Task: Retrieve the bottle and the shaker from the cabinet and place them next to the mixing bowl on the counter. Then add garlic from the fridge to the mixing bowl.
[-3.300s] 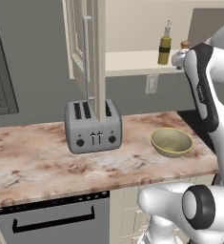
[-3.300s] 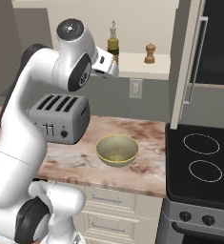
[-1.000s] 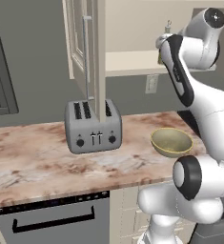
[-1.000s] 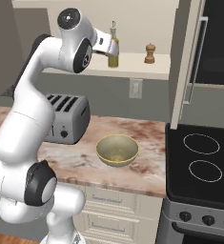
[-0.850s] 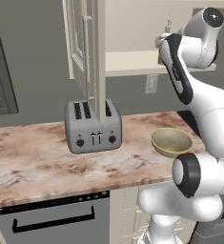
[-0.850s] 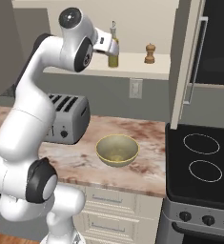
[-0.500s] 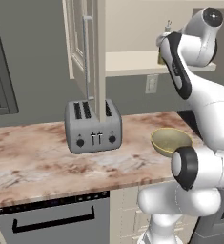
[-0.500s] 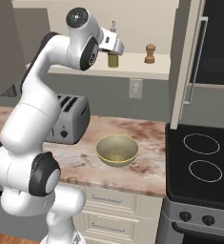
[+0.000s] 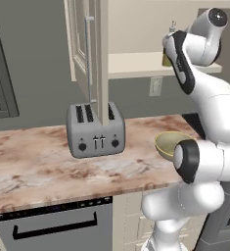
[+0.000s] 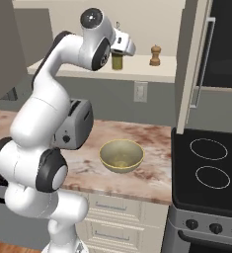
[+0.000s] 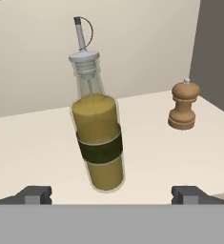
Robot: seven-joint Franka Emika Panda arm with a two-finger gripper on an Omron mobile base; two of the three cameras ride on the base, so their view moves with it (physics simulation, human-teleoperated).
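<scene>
Fingers (image 11: 111,193) spread wide before upright bottle (image 11: 97,138), shaker (image 11: 183,106) beside, cabinet (image 11: 37,143) shelf.

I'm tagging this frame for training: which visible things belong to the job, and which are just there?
Job: bottle, shaker, cabinet, mixing bowl, counter, open gripper.
Just there: toaster, stovetop, wall outlet.

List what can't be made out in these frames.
- Bottle: in the right base view the hand covers its top; in the left base view the arm hides most of it.
- Mixing bowl: right part behind the arm in the left base view.
- Gripper: open, only the fingertips show in the hand view.
- Shaker: detail too small in the right base view.
</scene>
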